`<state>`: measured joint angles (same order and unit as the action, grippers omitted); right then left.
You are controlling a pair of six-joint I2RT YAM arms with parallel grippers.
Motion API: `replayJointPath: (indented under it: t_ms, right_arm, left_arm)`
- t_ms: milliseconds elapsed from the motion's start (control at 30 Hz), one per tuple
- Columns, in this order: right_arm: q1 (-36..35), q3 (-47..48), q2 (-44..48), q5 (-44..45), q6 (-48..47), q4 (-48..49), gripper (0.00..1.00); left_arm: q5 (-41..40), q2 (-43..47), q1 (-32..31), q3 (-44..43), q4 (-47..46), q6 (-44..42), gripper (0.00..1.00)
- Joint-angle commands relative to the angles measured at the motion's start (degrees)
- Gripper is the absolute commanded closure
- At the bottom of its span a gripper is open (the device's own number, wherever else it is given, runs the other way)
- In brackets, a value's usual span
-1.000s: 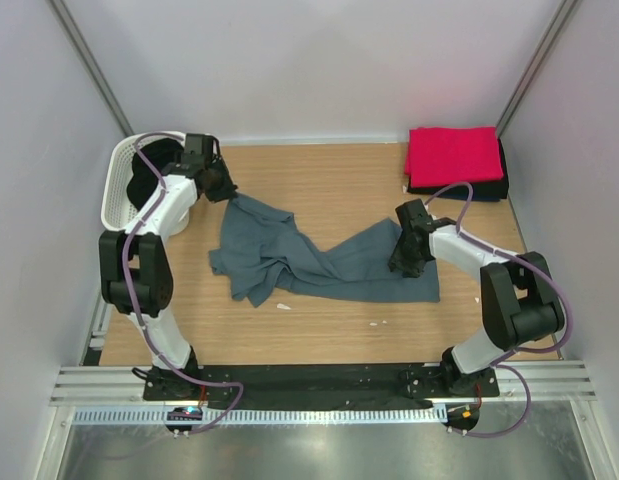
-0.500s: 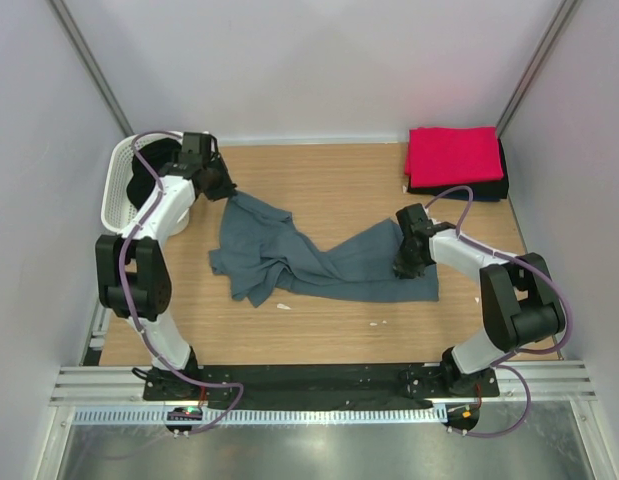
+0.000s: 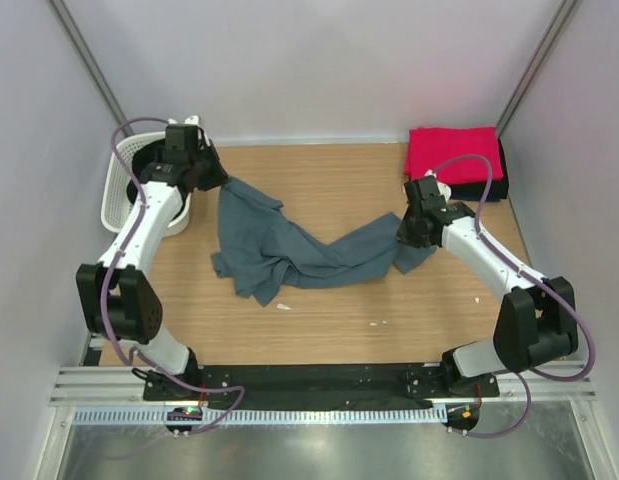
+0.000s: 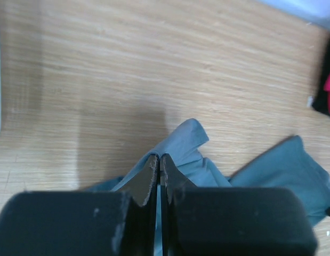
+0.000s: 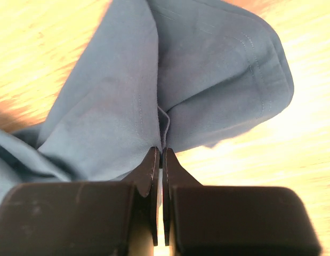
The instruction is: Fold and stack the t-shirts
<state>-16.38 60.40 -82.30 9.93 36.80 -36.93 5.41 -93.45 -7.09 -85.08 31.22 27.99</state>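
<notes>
Two-point hold on the slate blue-grey t-shirt [image 3: 289,250], strung crumpled across the middle of the wooden table [image 3: 339,330]. At the far-left end, pinched in the left gripper [image 3: 217,183] close beside the white basket [image 3: 111,205], fingers [image 4: 149,178] pressed together on a raised fold of cloth. At the right end, nipped the same way by the right gripper [image 3: 404,240], jaws closed tight on a pleat, fabric fanning out to either side in the wrist view. Between the two holds, sags onto the tabletop as a bunched, twisted band, widest and most rumpled toward the left. Lies well apart from the folded stack in the far-right corner: bright red t-shirt [image 3: 454,152] on top, dark t-shirt [image 3: 486,190] beneath, only its near and right edges showing. On bare wood near the front, two small white scraps [image 3: 282,306], touching nothing.
</notes>
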Motion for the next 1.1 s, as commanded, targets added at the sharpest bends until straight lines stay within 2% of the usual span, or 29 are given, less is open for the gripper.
replayJointPath:
  t_ms: [0,267,400,500,667,733,1067]
  right_arm:
    - [0.1,0.9,0.9,1.4,-2.2,-2.1,0.99]
    - [0.1,-8.1,-1.0,-3.3,-1.7,-1.8,0.99]
    - [0.1,-11.8,0.9,-4.1,-1.8,-1.8,0.98]
    - [0.1,-11.8,2.4,-4.0,-2.1,-2.2,0.79]
    - [0.1,-8.7,3.9,-2.1,-2.4,-4.8,0.66]
    - [0.1,-7.1,3.6,-1.5,-3.4,-5.7,0.56]
    - [0.1,-6.3,-0.3,-0.4,-4.7,-4.9,0.61]
  left_arm:
    - [1.8,6.3,0.3,-3.3,-0.6,-2.1,1.0]
    - [1.6,14.0,0.3,4.6,-1.2,-1.2,1.0]
    - [0.6,13.9,0.3,6.8,-1.4,-2.0,1.0]
    - [1.1,13.4,0.3,6.8,-1.2,-2.0,1.0]
    - [2.1,12.7,0.3,7.6,-1.3,-1.9,1.0]
    - [2.1,12.8,0.2,8.2,-1.5,-1.9,1.0]
    - [0.9,13.0,0.3,9.2,-1.5,-2.2,1.0]
